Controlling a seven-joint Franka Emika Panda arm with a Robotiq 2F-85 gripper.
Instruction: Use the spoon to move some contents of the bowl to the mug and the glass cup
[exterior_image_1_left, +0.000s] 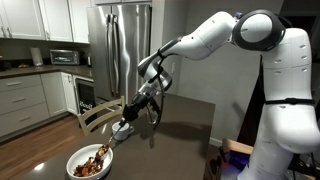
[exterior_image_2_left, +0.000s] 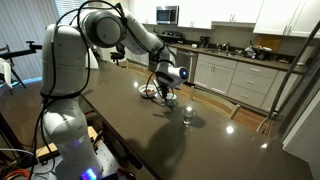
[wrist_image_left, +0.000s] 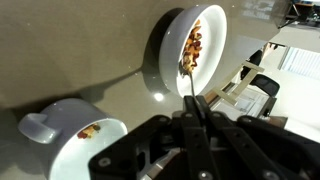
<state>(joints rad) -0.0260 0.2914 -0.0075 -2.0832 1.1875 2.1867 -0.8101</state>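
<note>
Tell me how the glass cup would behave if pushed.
The glass cup, clear glass, is probably stiff and breakable. Standing upright and narrow, it might tip if struck high. On the glossy dark table it would likely slide easily.

Scanning all three views now, and nothing legible turns up: no text, label, brand or number can be read. In the wrist view the bowl (wrist_image_left: 165, 62) and the mug (wrist_image_left: 68, 155) show plain white surfaces, and in an exterior view the fridge (exterior_image_1_left: 125, 45) and the microwave (exterior_image_1_left: 63, 57) are too small and blurred to give up any lettering
</note>
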